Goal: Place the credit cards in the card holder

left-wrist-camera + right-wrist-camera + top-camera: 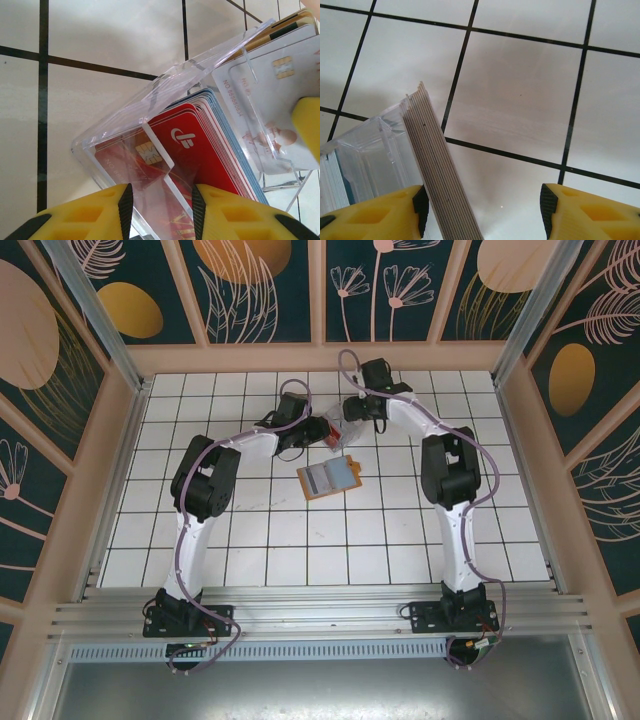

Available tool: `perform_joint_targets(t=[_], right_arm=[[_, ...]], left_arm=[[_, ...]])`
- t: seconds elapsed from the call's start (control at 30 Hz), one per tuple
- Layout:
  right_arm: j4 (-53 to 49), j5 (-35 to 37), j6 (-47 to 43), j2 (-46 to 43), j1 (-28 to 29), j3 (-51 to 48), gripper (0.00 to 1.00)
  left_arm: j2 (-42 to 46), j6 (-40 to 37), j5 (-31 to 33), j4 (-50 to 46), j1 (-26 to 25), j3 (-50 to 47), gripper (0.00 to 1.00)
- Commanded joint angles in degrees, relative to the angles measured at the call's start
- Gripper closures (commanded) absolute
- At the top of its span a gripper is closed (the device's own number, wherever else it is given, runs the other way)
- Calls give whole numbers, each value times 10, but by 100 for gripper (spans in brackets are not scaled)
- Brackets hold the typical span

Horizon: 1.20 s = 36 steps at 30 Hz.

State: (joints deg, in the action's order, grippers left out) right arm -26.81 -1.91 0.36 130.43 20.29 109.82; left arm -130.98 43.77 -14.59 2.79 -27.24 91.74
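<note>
On the tiled table (pixel 260 530), the card holder (pixel 328 478) is seen lying open and flat, grey lining up, with no card on it. To its left, the left arm (pixel 205 480) is bent at the elbow, and the forearm is stretched past the holder's far left corner. The left gripper (pixel 160 210) is closed to a narrow gap there, with a wall of the clear plastic box (pixel 150 100) pinched between its yellow fingers. The box is held tilted just beyond the holder's far edge, lid swung open. Red credit cards (pixel 195 140) are packed on edge inside it, and whitish credit cards (pixel 280 95) are fanned out of its right side. To the right of the holder, the right arm (pixel 450 470) is folded at the elbow, and its wrist is curled over the box from the far side. The right gripper (pixel 483 205) is spread wide; one finger is pressed against the whitish stack, the other stands well apart, and nothing is clamped.
</note>
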Motion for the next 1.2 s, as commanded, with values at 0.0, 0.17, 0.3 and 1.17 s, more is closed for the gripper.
perform_joint_targets(t=[0.0,0.17,0.3,1.17], right_arm=[[15,25,7,-44,-8,-5,38],[9,25,5,-36,-9,0,39],[8,18,2,-32,-9,0,42],[23,-45,2,-86,-8,-22,92]], left_arm=[[-4,0,9,-43,6,-19,62],[-2,1,9,-43,6,-20,62],[0,0,10,-43,6,-21,62],[2,2,9,-45,6,-17,62]])
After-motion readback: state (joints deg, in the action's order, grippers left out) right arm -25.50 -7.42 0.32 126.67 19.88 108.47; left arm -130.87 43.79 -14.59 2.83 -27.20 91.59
